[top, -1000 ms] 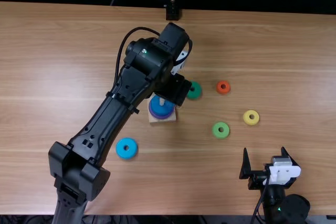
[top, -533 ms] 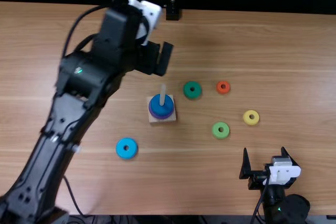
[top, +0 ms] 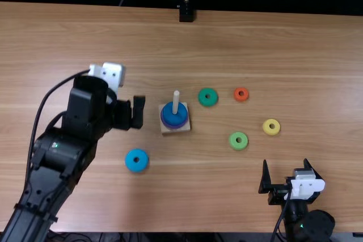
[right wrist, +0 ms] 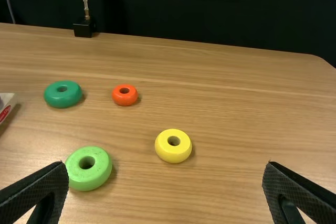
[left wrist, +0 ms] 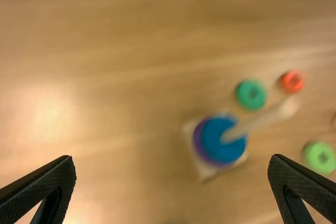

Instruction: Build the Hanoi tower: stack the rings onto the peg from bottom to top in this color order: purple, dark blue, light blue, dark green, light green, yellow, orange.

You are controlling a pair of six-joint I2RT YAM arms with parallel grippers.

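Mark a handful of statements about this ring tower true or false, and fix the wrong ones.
The dark blue ring sits on top of the purple ring. True.
The light blue ring is on the peg. False: it lies flat on the table.
The fingers of the left gripper are open. True.
The right gripper is holding the yellow ring. False: it is open and holds nothing; that ring lies on the table.
In the top view, the dark green ring lies between the peg and the orange ring. True.
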